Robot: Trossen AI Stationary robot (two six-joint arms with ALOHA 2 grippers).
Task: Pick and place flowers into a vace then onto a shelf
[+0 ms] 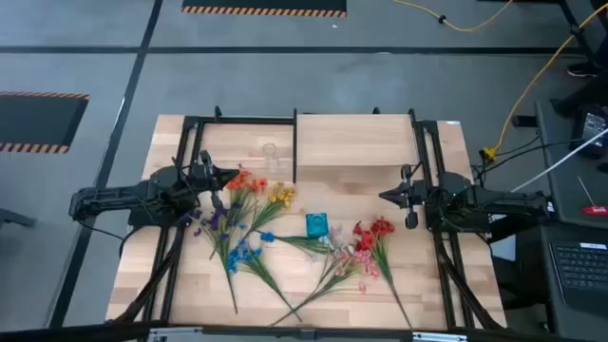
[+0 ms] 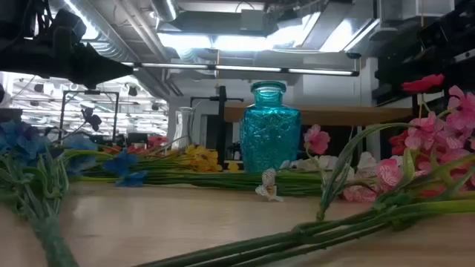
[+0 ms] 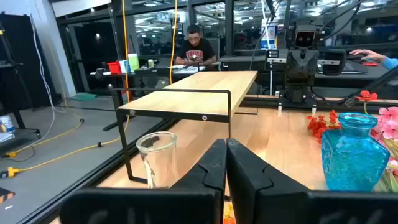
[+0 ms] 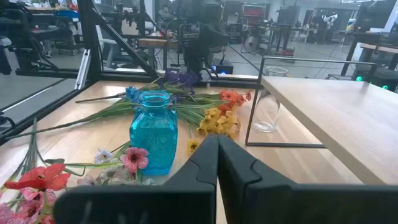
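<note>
Flowers lie flat on the table in two bunches: orange, yellow, purple and blue ones [image 1: 237, 214] at the left, red, pink and white ones [image 1: 361, 249] at the right. A blue glass vase [image 1: 316, 225] stands upright between them, empty. A clear glass vase [image 1: 270, 152] stands by the shelf's left legs. The shelf [image 1: 353, 141] is at the far middle. My left gripper [image 3: 225, 163] hovers shut above the left bunch; my right gripper [image 4: 217, 158] hovers shut at the right, above the table.
Black frame rails [image 1: 180, 180] run along both table sides. The shelf's thin black legs [image 3: 230, 118] stand close to the clear vase [image 3: 155, 158]. A person sits at a bench [image 3: 194, 48] beyond the table. Bare wood lies at the near left [image 1: 161, 285].
</note>
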